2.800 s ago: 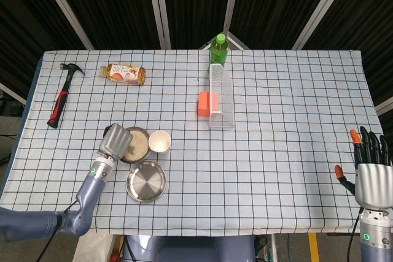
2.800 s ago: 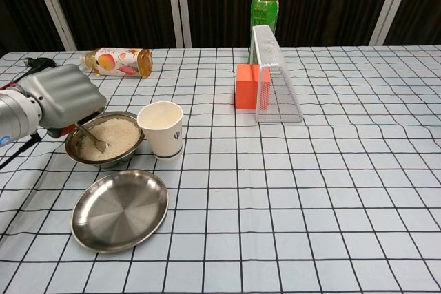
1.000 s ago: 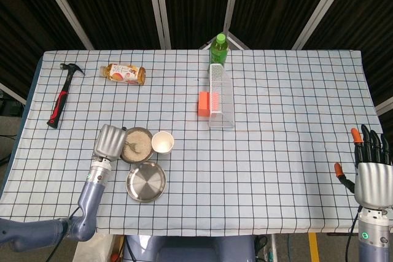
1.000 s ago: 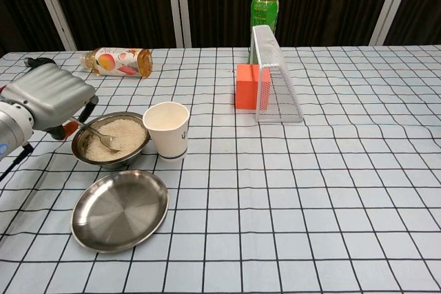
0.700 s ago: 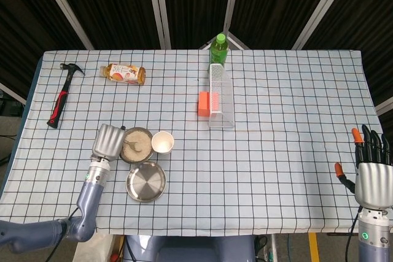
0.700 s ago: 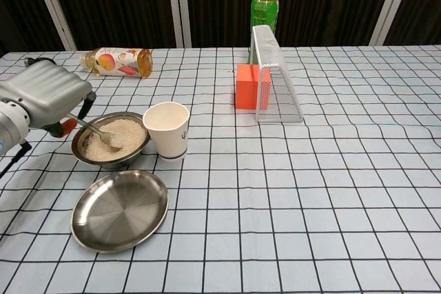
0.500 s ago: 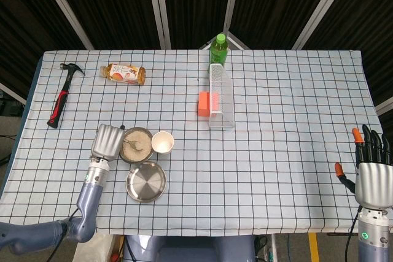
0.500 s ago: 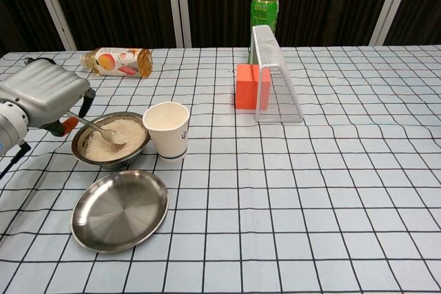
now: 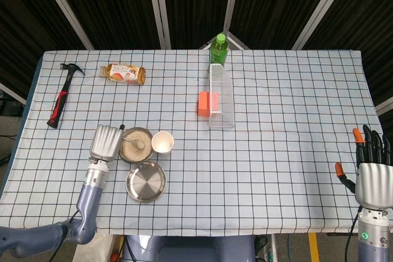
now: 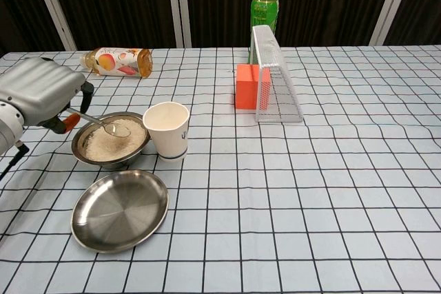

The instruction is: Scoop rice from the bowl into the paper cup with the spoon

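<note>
rice (image 10: 103, 144) sits in the bowl (image 10: 135, 147) on the bench just left of the paper cup (image 10: 165, 129); left hand (image 10: 38, 94) holds the spoon (image 10: 114, 128), loaded and raised over the bowl, next needing level carry rightward and tipping; right hand (image 9: 373, 179) idle, fingers spread.

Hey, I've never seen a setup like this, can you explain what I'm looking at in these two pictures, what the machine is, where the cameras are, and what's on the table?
This is a robot with two arms, each ending in a human-like hand. One picture looks down from its head, the other looks forward from its chest. Its left hand holds a spoon carrying rice just above a metal bowl of rice. A paper cup stands right beside the bowl, and an empty metal plate lies in front. The right hand waits at the table's right edge, fingers spread, holding nothing. Elsewhere on the checked tablecloth are a hammer, a juice bottle lying down, an upright green bottle, an orange block and a clear rack.
</note>
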{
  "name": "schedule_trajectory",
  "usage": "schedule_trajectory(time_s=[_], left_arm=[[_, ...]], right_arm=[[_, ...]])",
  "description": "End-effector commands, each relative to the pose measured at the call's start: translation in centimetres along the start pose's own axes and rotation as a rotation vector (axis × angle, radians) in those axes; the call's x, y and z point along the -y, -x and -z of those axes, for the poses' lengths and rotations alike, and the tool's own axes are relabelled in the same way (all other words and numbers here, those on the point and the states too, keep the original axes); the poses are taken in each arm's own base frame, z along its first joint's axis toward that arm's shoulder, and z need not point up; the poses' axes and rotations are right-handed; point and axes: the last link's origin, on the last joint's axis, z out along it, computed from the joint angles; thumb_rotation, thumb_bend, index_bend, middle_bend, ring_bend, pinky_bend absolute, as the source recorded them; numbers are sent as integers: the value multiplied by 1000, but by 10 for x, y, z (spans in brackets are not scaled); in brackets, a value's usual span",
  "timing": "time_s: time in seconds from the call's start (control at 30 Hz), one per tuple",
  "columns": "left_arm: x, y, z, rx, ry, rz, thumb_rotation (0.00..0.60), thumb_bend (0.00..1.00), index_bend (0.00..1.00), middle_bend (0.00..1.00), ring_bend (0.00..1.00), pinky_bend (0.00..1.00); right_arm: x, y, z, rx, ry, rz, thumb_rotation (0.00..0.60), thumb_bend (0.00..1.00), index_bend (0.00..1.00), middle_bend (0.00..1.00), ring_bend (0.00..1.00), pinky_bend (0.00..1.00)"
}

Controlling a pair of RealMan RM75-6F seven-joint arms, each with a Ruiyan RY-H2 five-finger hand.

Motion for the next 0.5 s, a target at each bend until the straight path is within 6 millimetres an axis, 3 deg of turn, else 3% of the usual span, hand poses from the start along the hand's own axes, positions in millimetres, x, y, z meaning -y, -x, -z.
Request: schedule_trajectory(time_s=[0.03, 0.5], left_arm=[[6, -3, 1, -7, -12, 9, 600, 514, 564, 1000, 1000, 1000], [29, -19, 5, -37, -30, 18, 600, 514, 566, 1000, 1000, 1000]], right_arm=[[0, 0, 0, -1, 1, 1, 600, 321, 0, 0, 0, 0], [0, 1, -1, 4, -1, 6, 600, 321, 0, 0, 0, 0]])
